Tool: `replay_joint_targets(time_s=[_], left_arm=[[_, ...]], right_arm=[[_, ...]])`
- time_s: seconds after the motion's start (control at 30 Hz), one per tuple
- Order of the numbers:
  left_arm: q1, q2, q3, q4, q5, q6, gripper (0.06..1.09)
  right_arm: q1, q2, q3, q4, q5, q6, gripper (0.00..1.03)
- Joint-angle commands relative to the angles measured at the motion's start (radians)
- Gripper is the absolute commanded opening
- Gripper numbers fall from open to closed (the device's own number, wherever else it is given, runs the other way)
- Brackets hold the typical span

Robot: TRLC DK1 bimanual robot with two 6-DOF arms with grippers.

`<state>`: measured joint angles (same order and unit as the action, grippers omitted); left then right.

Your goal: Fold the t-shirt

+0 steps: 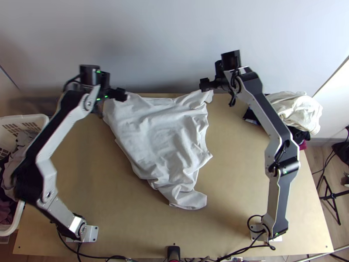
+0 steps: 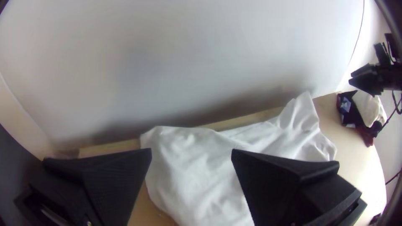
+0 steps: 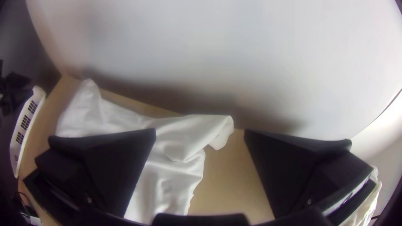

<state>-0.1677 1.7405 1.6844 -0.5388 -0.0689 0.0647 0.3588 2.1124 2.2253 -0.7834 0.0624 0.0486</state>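
The white t-shirt [image 1: 161, 131] lies wrinkled on the table, broad at the far edge and narrowing to a bunched end nearer the bases. My left gripper [image 1: 114, 97] is over its far left corner; in the left wrist view the left gripper [image 2: 191, 157] stands open, with cloth [image 2: 197, 167] seen between its fingers. At the far right corner is my right gripper [image 1: 208, 85]. The right wrist view shows the right gripper [image 3: 200, 136] open too, and the shirt's corner [image 3: 217, 127] appears between its fingers, with no grip on it.
A white basket [image 1: 32, 118] holding clothes stands at the left of the table [image 1: 235, 174]. Cream and dark clothes [image 1: 299, 109] lie in a heap at the far right. A pale wall [image 1: 165, 43] rises behind the far edge.
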Motion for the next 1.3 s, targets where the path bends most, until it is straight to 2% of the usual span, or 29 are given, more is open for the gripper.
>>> replay_joint_targets(time_s=[0.0,0.1,0.3,0.37,0.43,0.53,0.63,1.03,1.27], left_arm=[[0.040,-0.185,-0.091,-0.268,0.073,-0.040,0.98],[0.051,-0.233,-0.146,-0.366,0.075,-0.037,0.89],[0.051,-0.263,-0.285,-0.448,0.081,-0.036,0.88],[0.051,-0.256,-0.316,-0.471,0.080,-0.032,0.81],[0.053,-0.251,-0.345,-0.472,0.080,-0.031,0.81],[0.053,-0.245,-0.396,-0.446,0.080,-0.019,0.81],[0.043,-0.230,-0.431,-0.405,0.080,-0.009,0.74],[0.034,-0.058,-0.445,-0.217,0.075,-0.020,0.77],[0.014,0.007,-0.446,-0.113,0.070,-0.011,0.76]], right_arm=[[0.000,-0.108,-0.049,-0.047,-0.041,0.002,0.99],[0.012,-0.170,-0.101,-0.048,-0.044,0.002,0.99],[0.037,-0.287,-0.207,-0.057,-0.059,-0.004,0.99],[0.042,-0.321,-0.234,-0.060,-0.062,-0.009,0.99],[0.043,-0.348,-0.259,-0.062,-0.072,-0.009,0.99],[0.043,-0.381,-0.288,-0.073,-0.081,-0.009,0.99],[0.043,-0.410,-0.319,-0.074,-0.085,-0.007,0.99],[0.069,-0.577,-0.478,-0.132,-0.116,-0.016,0.99],[0.066,-0.631,-0.489,-0.171,-0.128,-0.023,0.99]])
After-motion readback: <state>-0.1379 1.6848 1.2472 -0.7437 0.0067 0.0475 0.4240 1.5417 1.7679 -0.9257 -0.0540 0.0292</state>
